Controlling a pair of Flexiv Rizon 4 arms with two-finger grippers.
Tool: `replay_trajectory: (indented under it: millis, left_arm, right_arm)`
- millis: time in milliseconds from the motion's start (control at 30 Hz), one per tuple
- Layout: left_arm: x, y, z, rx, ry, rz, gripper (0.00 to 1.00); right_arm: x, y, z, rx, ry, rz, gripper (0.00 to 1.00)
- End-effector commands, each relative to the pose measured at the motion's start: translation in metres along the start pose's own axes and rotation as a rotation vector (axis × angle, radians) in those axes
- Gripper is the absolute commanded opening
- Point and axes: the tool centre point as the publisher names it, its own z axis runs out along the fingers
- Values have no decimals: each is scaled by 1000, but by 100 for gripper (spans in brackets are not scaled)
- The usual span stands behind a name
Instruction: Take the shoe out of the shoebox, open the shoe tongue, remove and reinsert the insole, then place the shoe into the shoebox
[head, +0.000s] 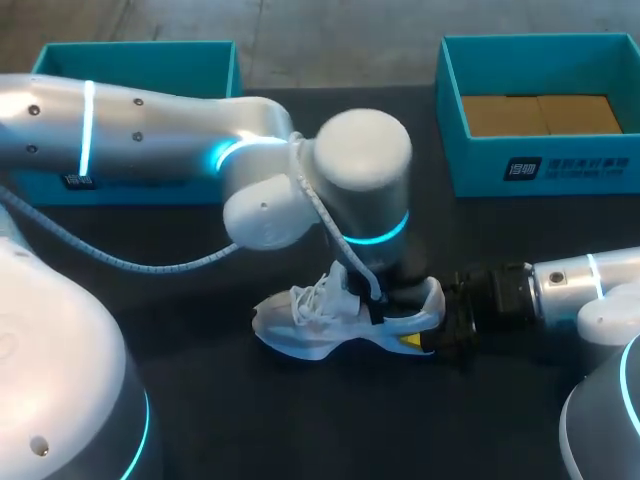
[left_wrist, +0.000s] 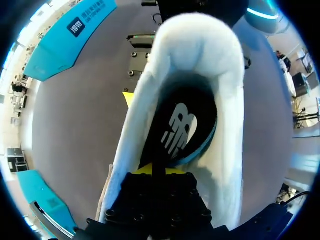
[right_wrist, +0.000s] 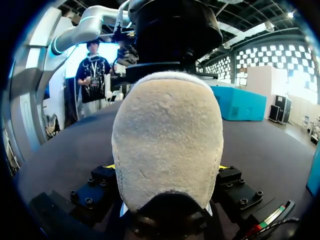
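The right jaws were clenched on the heel of the white shoe (right_wrist: 167, 150) from both sides, pinning it on the desk (head: 250, 420), well apart from the shoebox (head: 545, 165). The left jaws, down inside the opening, looked pinched on the black insole (left_wrist: 182, 127). That thin pinch could slip, or a snagging insole could drag the shoe out of the heel grip.
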Motion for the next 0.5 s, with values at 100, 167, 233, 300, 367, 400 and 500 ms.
replay_trajectory:
  millis: [100, 167, 233, 300, 367, 400, 500]
  left_arm:
    - [-5, 12, -22, 106, 113, 15, 0]
    - [-2, 13, -27, 128, 140, 16, 0]
    - [0, 14, -31, 145, 162, 18, 0]
    - [2, 15, -33, 160, 194, 19, 0]
    - [4, 16, -35, 174, 222, 19, 0]
    - [4, 16, -36, 182, 239, 19, 0]
    - [5, 17, -39, 204, 280, 21, 0]
  right_arm:
    - [4, 1, 2, 3, 1, 0, 0]
    - [4, 1, 2, 3, 1, 0, 0]
    - [4, 1, 2, 3, 1, 0, 0]
    - [4, 1, 2, 3, 1, 0, 0]
    - [4, 1, 2, 3, 1, 0, 0]
    - [4, 1, 2, 3, 1, 0, 0]
    - [4, 1, 2, 3, 1, 0, 0]
